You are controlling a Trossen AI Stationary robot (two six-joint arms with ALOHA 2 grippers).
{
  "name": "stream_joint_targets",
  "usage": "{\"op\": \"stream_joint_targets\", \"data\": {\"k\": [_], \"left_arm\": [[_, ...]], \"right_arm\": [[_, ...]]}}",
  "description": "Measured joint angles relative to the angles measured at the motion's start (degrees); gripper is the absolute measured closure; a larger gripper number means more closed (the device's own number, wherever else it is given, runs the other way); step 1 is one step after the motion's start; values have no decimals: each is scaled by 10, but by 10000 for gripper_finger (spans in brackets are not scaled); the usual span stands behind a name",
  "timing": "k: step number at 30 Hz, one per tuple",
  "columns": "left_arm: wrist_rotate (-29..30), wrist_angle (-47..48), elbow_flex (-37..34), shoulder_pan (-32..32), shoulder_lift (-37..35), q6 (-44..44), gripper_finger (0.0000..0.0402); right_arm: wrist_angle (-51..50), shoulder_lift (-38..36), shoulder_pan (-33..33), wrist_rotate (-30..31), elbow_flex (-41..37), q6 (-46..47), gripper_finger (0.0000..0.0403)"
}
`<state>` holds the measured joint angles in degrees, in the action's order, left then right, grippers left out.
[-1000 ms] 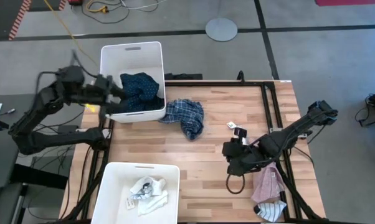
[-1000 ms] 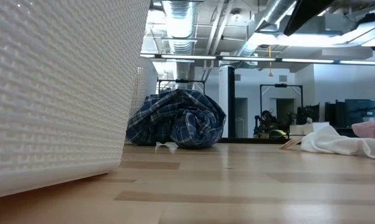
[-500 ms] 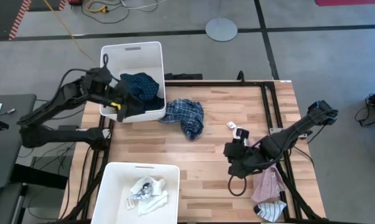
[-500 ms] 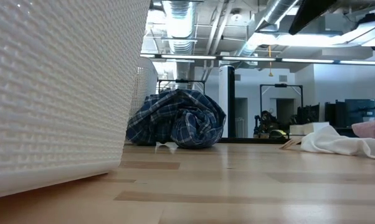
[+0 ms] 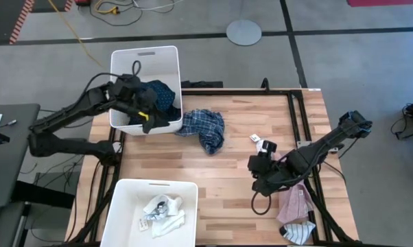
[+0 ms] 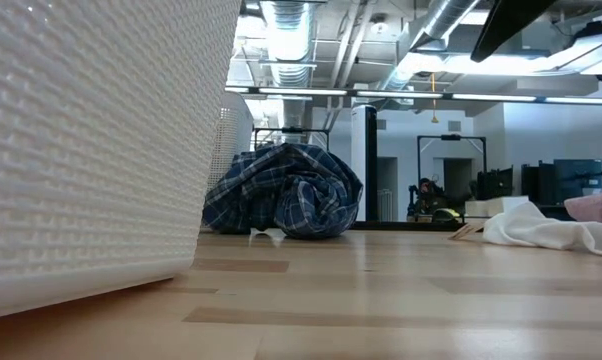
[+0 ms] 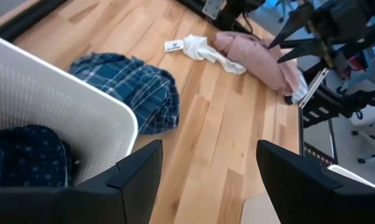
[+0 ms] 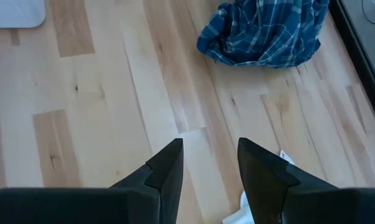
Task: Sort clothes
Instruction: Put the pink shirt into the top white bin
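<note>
Blue plaid shirt [image 5: 205,128]; navy dotted piece [image 7: 35,154]; pink shirt [image 5: 295,203]; white bins [image 5: 163,63]; seemingly white socks [image 5: 162,208].

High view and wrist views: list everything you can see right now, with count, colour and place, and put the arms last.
blue plaid shirt: one, blue and white check, crumpled on the table beside the far bin.
navy dotted piece: one, dark navy, inside the far bin.
pink shirt: one, pink, at the table's right edge, near side.
white sock: one, white with a tag, on the table next to the pink shirt.
socks: a small white and striped heap, in the near bin.
far bin: one, white, at the table's far left corner.
near bin: one, white, at the near left.
table: one, light wood.
left gripper: open and empty, over the far bin.
right gripper: open and empty, above bare table by the pink shirt.
</note>
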<state>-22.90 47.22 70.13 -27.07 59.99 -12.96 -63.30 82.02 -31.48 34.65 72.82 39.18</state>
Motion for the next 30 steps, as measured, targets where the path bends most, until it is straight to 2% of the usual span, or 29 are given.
{"op": "stream_joint_targets", "data": {"k": [9, 16, 19, 30], "left_arm": [[0, 0, 0, 0, 64, -4, 150], [-13, -3, 0, 0, 105, -101, 150], [-15, -7, 1, 1, 104, -126, 150], [-15, -7, 1, 1, 103, -117, 150]], "right_arm": [[-13, 0, -6, -5, 0, 0, 236], [-21, 0, -31, -14, 0, 14, 236], [-40, 0, -48, -18, 0, 40, 236], [-66, 0, -107, -18, 0, 127, 236]]}}
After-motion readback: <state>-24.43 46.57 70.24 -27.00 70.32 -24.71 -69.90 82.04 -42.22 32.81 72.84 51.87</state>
